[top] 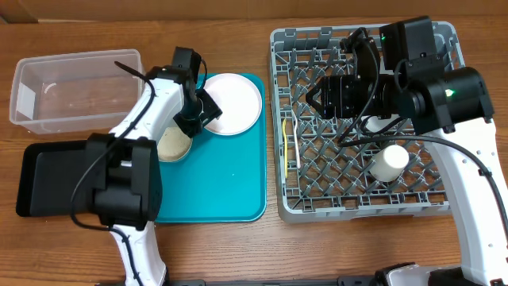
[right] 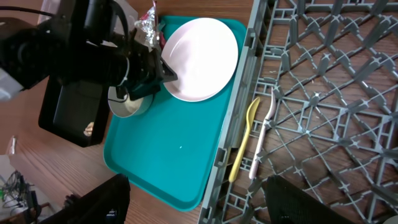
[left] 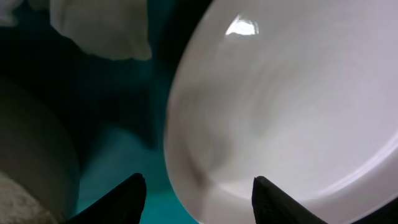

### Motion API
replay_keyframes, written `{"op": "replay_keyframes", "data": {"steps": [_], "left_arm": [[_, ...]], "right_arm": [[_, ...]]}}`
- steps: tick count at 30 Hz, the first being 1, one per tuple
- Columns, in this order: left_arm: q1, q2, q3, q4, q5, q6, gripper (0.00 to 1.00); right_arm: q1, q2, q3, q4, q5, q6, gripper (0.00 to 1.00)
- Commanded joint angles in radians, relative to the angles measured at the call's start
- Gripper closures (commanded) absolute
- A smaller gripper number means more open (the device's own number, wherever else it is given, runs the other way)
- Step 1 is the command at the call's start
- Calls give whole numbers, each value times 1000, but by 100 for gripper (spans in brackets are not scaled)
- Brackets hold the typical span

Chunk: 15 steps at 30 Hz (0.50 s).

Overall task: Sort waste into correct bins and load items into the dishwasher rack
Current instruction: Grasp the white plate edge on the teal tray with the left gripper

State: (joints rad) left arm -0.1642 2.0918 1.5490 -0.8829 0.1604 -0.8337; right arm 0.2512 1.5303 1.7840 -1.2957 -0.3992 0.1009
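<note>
Wood-grain table (top: 238, 254), teal tray (top: 230, 187). My left gripper (left: 199, 179) is spread at the rim of the white plate (top: 234, 99), contact unclear; my right gripper (right: 198, 186) gapes wide, empty, above the rack (top: 357, 208).

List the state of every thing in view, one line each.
left gripper: open, at white plate rim
right gripper: open, empty
white plate: on teal tray
grey bowl: holds grains
spoon and knife: lying in rack
white cup: in rack
foil wrapper: crumpled, near teal tray corner

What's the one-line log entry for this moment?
left fingers open astride white plate rim on teal tray | right fingers open over rack | cup, cutlery in rack
</note>
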Motion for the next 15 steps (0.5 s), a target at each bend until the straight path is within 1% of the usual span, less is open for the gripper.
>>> {"op": "replay_keyframes", "data": {"steps": [1, 2, 3, 4, 6, 7, 8, 12, 15], "left_arm": [[-8, 47, -4, 19, -38, -46, 53], [-8, 57, -4, 28, -38, -47, 58], [-8, 60, -4, 32, -37, -46, 60], [-9, 63, -4, 35, -37, -47, 65], [-10, 66, -4, 40, -37, -47, 81], [-10, 66, -3, 43, -35, -47, 92], [-11, 66, -3, 43, -30, -46, 96], [-14, 65, 3, 16, -20, -45, 96], [-14, 51, 21, -42, -32, -42, 96]], "right_arm": [[7, 4, 2, 3, 6, 1, 27], [7, 4, 2, 3, 6, 1, 27], [7, 4, 2, 3, 6, 1, 27], [7, 4, 2, 3, 6, 1, 27], [7, 4, 2, 3, 6, 1, 27], [7, 4, 2, 3, 6, 1, 27], [7, 4, 2, 3, 6, 1, 27], [7, 4, 2, 3, 6, 1, 27], [7, 4, 2, 2, 6, 1, 27]]}}
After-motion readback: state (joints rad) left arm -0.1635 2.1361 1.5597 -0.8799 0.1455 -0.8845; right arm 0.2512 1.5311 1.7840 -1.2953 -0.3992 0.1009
